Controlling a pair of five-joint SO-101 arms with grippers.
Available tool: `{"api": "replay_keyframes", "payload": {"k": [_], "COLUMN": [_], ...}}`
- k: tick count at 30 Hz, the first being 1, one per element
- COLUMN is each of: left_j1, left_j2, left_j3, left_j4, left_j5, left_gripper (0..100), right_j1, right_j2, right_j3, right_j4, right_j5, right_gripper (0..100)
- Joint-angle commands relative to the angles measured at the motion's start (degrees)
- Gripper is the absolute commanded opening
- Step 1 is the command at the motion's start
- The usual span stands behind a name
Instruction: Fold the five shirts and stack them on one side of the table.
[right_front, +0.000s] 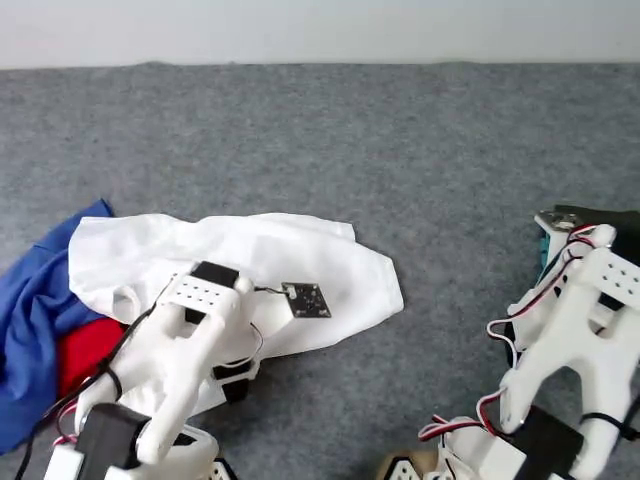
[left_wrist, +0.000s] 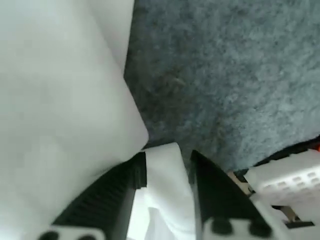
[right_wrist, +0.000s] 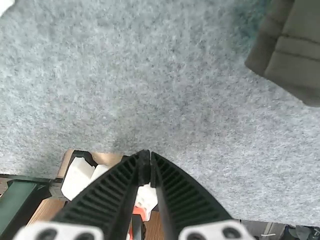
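Left arm (right_front: 190, 340): white, at the table's near-left corner, over the white shirt (right_front: 300, 265)
Left gripper (left_wrist: 167, 162): black ribbed fingers part open around a fold of the white shirt's edge
Right arm (right_front: 570, 330): white, at the near-right corner
Right gripper (right_wrist: 150, 157): fingers pressed together with nothing between them, above bare felt by the near edge
White shirt: spread and rumpled across the left half of the table (right_front: 420, 150), a grey felt surface; it overlaps two other shirts
Blue shirt (right_front: 35, 300): crumpled at the left edge, partly under the white one
Red shirt (right_front: 85, 350): between blue and white, mostly covered
Dark olive garment (right_wrist: 290, 50): at the right edge, with teal cloth (right_front: 544, 255) showing just beside it
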Motion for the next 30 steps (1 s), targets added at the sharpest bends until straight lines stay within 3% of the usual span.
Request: {"api": "replay_keyframes", "payload": {"k": [1,7,10,14,17,21,30], "left_j1": [-0.4,-0.5,-0.5,-0.3,-0.4,-0.4,-0.4], "left_j2": [0.6,3.2,5.1,8.4,8.9,4.0,-21.4], "left_j3": [2.5,5.1,3.9,2.5,1.1,-3.0,-20.3], "left_j4": [-3.3,-8.5,-10.2,-12.2,-11.5,-7.1,8.7], "left_j5": [-0.6,-0.3,4.2,6.2,6.3,6.4,6.5], "left_gripper": [14,14,14,2,1,1,1], "right_j1": [0.3,0.3,0.3,0.3,0.3,0.3,-0.6], "right_j2": [-2.9,-2.9,-2.9,-2.9,-2.9,-3.1,-3.1], "right_j3": [-0.4,-0.4,-0.4,-0.4,-0.4,-0.6,-0.7], "right_j4": [1.7,1.5,1.5,1.5,1.5,1.5,1.5], "right_j5": [-0.3,-0.3,-0.3,-0.3,-0.3,-0.2,-0.2], "right_gripper": [1.2,1.2,1.2,1.2,1.2,1.2,1.2]}}
